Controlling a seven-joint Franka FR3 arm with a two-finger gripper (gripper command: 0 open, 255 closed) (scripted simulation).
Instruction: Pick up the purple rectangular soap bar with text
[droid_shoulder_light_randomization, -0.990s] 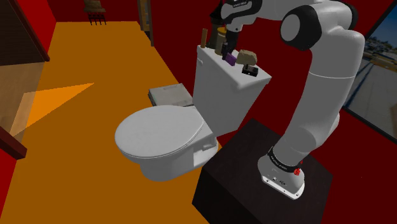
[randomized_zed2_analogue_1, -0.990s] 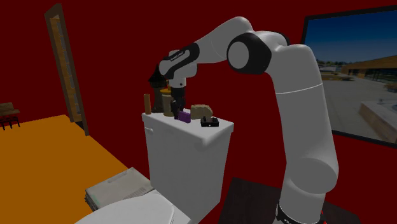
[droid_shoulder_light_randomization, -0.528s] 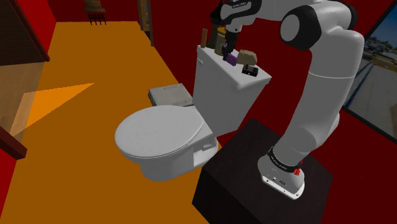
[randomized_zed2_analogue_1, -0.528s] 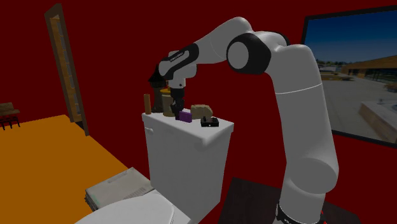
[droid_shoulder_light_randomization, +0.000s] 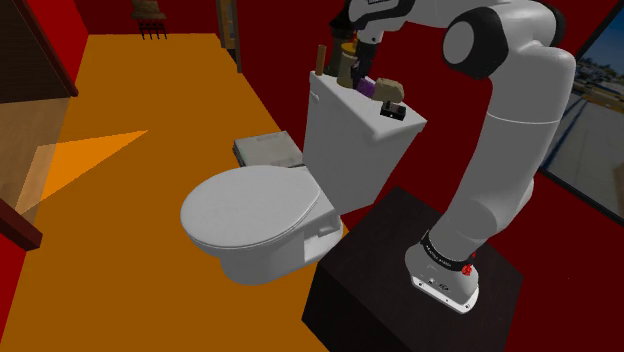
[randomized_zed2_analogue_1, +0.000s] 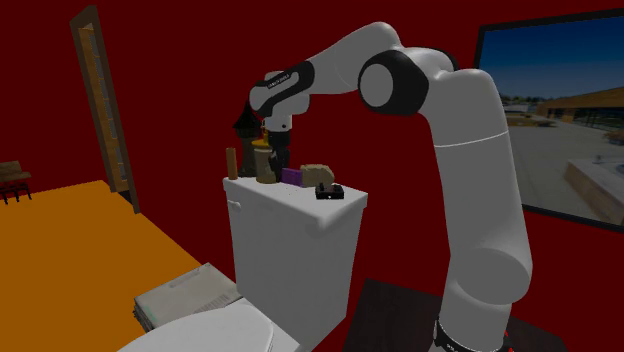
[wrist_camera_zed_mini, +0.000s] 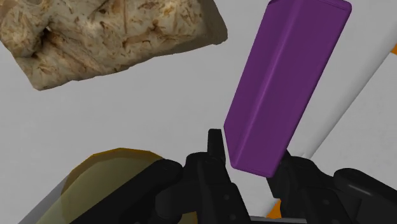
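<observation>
Gripper (wrist_camera_zed_mini: 251, 162) pinching purple soap bar (wrist_camera_zed_mini: 283, 83) betw. both fingers (wrist_camera_zed_mini: 215, 145), gripping bar's near end. Bar sits tilted, seemingly just above white toilet tank lid (randomized_zed2_analogue_1: 290, 202). On lid: tan lumpy block (wrist_camera_zed_mini: 114, 38) beside bar, amber cup (wrist_camera_zed_mini: 105, 184) near gripper, small black item (randomized_zed2_analogue_1: 328, 192) past block, brown stick (randomized_zed2_analogue_1: 232, 162) at lid's far end.

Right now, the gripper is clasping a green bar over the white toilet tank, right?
Not quite: the bar is purple, not green, as the wrist view shows. The gripper does clasp it over the white toilet tank.
</observation>
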